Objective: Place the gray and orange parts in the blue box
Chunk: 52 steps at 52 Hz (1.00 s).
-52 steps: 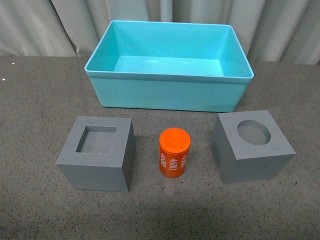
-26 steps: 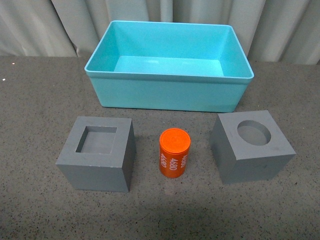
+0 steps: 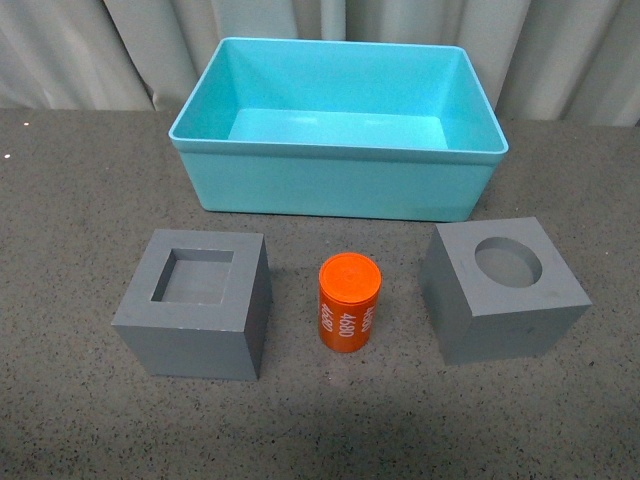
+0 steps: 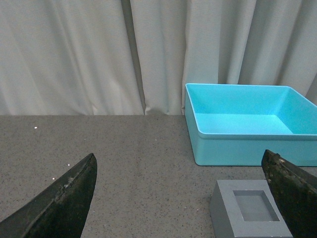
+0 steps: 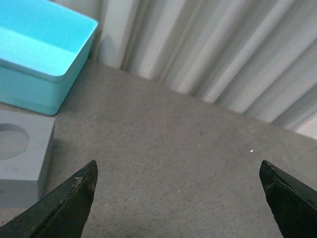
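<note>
Centrally, orange 4680 cylinder (image 3: 350, 302), gray square-recess cube (image 3: 195, 310), round-recess cube (image 3: 500, 295), left fingers (image 4: 64, 198), right fingers (image 5: 64, 203) wide

Staged lab test bench — speckled gray tabletop (image 3: 80, 180), pale pleated curtain backdrop (image 4: 69, 54) — no household clutter.

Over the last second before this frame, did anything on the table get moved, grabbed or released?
Nothing visibly changed. The square-recess cube, orange cylinder and round-recess cube stand where they were in front of the empty blue box; nothing has been gripped.
</note>
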Available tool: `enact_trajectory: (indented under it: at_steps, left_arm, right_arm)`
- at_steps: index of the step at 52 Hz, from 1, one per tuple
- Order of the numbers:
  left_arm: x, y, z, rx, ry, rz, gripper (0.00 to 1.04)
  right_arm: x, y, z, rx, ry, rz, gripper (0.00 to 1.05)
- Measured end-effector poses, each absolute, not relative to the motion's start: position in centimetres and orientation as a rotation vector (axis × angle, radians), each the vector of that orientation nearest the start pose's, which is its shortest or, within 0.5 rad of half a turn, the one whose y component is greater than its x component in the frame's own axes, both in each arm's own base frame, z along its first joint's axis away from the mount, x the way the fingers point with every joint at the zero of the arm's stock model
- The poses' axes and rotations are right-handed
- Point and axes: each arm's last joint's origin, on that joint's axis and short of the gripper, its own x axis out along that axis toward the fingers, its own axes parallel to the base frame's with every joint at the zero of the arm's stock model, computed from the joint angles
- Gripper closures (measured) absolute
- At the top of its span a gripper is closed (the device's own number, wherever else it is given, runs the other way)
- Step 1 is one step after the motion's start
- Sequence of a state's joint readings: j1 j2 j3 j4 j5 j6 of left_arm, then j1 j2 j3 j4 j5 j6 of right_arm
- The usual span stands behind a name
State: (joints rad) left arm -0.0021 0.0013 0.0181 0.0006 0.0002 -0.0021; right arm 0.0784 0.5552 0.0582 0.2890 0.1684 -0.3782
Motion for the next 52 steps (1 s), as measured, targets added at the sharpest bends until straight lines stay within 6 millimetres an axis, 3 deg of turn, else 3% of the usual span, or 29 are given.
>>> enact_trajectory:
  at_steps: [8, 25, 39, 41, 52]
  left_arm:
    - [9.7, 0.0, 17.0, -0.002, -0.017, -0.002, 0.07]
    - [9.7, 0.0, 17.0, -0.002, -0.017, -0.002, 0.07]
    - [9.7, 0.0, 17.0, -0.002, -0.017, -0.002, 0.07]
    - [9.7, 0.0, 17.0, -0.002, -0.017, -0.002, 0.07]
    - [9.7, 0.0, 17.0, -0.002, -0.017, -0.002, 0.07]
  right_arm:
    - [17.1, 1.2, 15.6, -0.314, 0.367, 0.020, 0.10]
    - [24.6, 4.3, 12.0, -0.139, 0.702, 0.135, 0.10]
    - [26.8, 5.7, 10.0, -0.068, 0.821, 0.139, 0.10]
    - [26.9, 5.8, 9.7, -0.057, 0.840, 0.136, 0.13]
    - [27.7, 6.4, 9.3, -0.002, 0.876, 0.133, 0.54]
